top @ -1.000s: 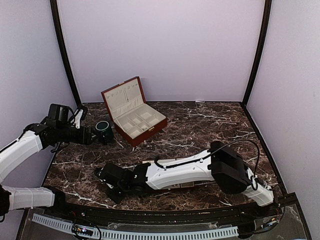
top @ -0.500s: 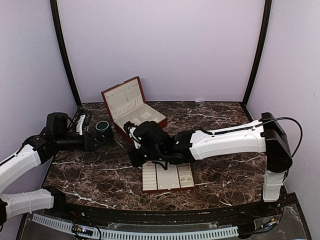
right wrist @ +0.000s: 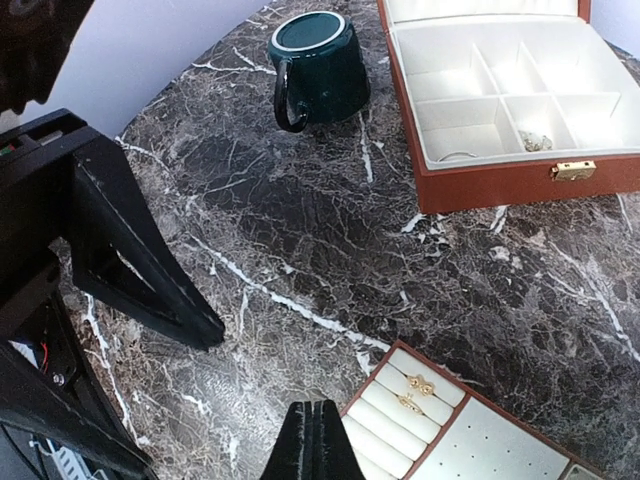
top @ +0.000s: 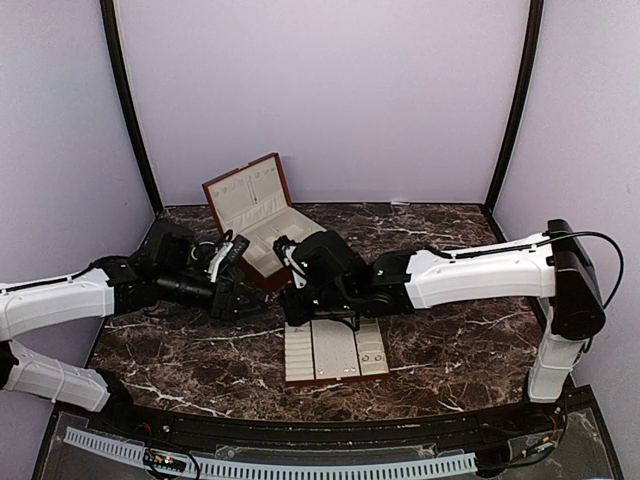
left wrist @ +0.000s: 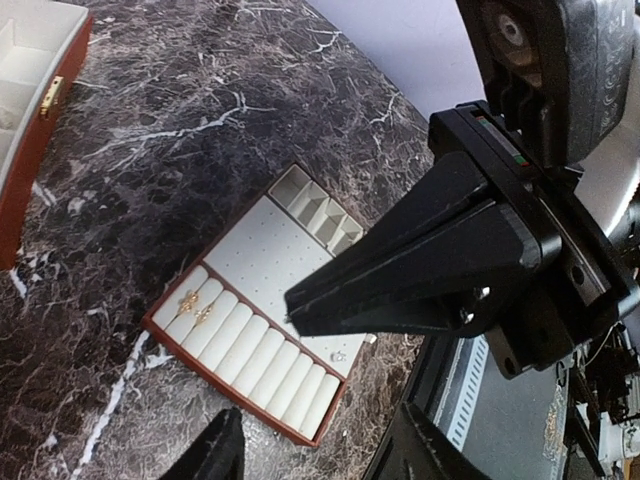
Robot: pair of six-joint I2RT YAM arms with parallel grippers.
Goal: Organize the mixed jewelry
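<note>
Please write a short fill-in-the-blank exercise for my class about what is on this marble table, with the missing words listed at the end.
1. The wooden box is ___, with its lid raised.
2. The cup standing beside the box is dark ___.
3. The right gripper has its jaws ___.
4. Two gold earrings sit in the rolls of the flat cream-lined ___.

Missing words: open, green, shut, tray.

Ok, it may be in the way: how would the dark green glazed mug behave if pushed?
The dark green glazed mug sits squat and upside down, so it would likely slide, not tip. Glossy sides may be slippery. Its handle could make it swivel.
</note>
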